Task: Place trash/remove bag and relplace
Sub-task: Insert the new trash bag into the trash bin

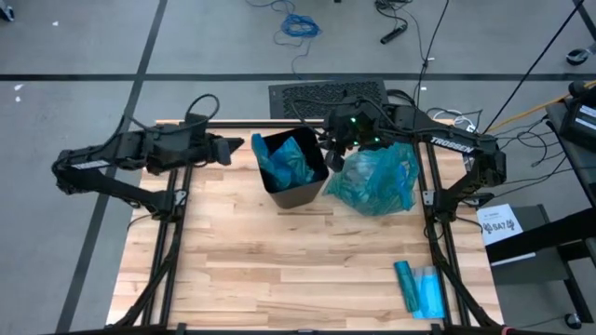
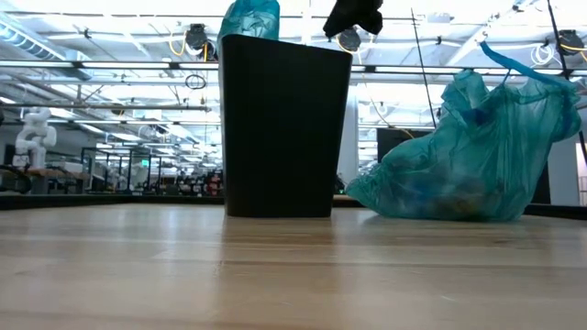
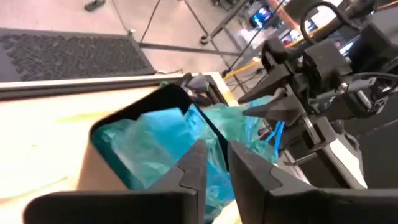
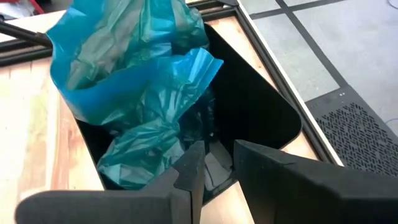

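A black bin (image 1: 291, 175) is stood on the wooden surface (image 1: 279, 270), with a crumpled teal bag (image 1: 289, 160) partly stuffed inside. A full teal bag (image 1: 377, 179), its trash not clearly seen, is laid just beside the bin. The left gripper (image 1: 235, 147) and right gripper (image 1: 328, 140) are held at opposite sides of the bin's rim, jaws slightly parted, nothing grasped.

Two matte black jointed arms, white TROSSEN lettering on right arm link (image 1: 453, 141), green LEDs just behind right gripper (image 1: 332, 141), black cable looped behind left gripper (image 1: 244, 147), flat angular dark fingers (image 4: 261, 168)
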{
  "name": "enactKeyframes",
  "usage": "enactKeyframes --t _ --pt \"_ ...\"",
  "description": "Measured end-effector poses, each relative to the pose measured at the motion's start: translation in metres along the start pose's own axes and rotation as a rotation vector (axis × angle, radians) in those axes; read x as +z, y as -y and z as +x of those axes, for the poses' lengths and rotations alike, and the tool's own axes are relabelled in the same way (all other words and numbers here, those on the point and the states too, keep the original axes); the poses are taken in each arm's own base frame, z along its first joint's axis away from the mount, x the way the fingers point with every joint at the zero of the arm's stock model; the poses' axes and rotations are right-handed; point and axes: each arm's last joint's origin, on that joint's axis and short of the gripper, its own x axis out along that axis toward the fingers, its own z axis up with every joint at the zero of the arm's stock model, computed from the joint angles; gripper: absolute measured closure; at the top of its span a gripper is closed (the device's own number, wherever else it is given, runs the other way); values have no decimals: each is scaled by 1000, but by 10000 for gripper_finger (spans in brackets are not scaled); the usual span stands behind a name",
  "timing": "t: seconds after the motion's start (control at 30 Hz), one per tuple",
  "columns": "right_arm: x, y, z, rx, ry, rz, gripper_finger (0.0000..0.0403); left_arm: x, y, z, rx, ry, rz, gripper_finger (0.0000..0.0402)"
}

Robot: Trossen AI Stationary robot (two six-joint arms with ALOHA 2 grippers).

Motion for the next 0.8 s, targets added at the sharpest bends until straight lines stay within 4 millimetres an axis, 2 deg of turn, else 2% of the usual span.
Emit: enactKeyframes --t 0.17,0.3,0.47,0.8 --pt "-1 4 0 -7 -15 -24 323 -4 17 23 90 -96 13 389" --pt "-5 4 0 -7 -53 -48 323 -10 29 41 112 -197 29 394" --pt "-8 4 0 -6 -86 -60 323 1 41 38 63 -165 19 392" --pt "-10 4 0 -4 -100 -90 323 6 51 43 -16 -85 52 391"
